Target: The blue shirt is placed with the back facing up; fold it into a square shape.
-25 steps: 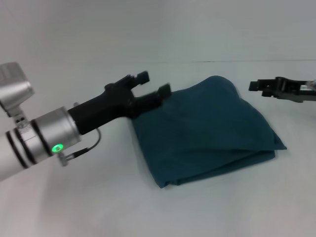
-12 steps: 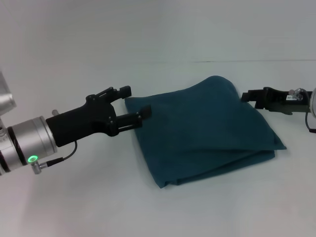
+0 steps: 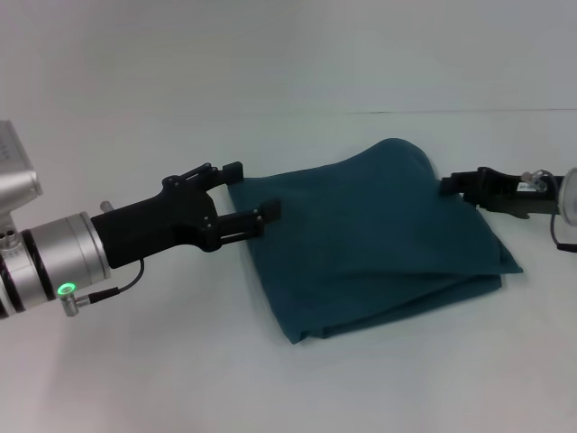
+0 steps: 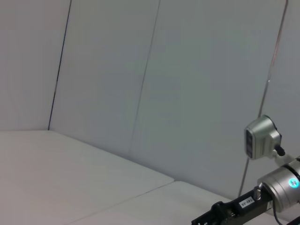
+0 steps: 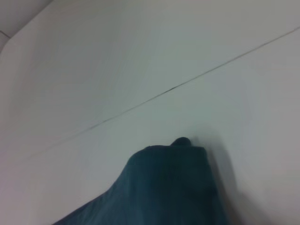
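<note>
A plain white table (image 3: 180, 379) fills the scene, and a thin dark seam runs across the table top toward the far side. In the left wrist view pale grey wall panels stand tall behind the white surface, split by thin vertical joints.

The blue shirt (image 3: 370, 244) is the largest thing on the table. It lies folded into a rough four-sided bundle, a little right of centre, with plain teal-blue cloth facing up. Its far corner rises in a soft hump, its near edge shows two stacked layers, and its near left corner points toward the near side of the table. The right wrist view shows the humped end of the cloth (image 5: 164, 187) against the white surface.

The left arm reaches in from the left, a silver sleeve with a small green light leading to a black wrist. The left tool (image 3: 248, 194) sits at the shirt's far left corner with its two black fingers spread wide; the far finger is level with the cloth's far edge and the near finger lies over the left edge. I cannot tell whether either finger touches the fabric, and no cloth is pinched between them.

The right tool (image 3: 448, 185) comes in from the right, at the shirt's far right edge just below the hump. Its fingers are partly apart. The left wrist view shows it in the distance (image 4: 206, 219).
</note>
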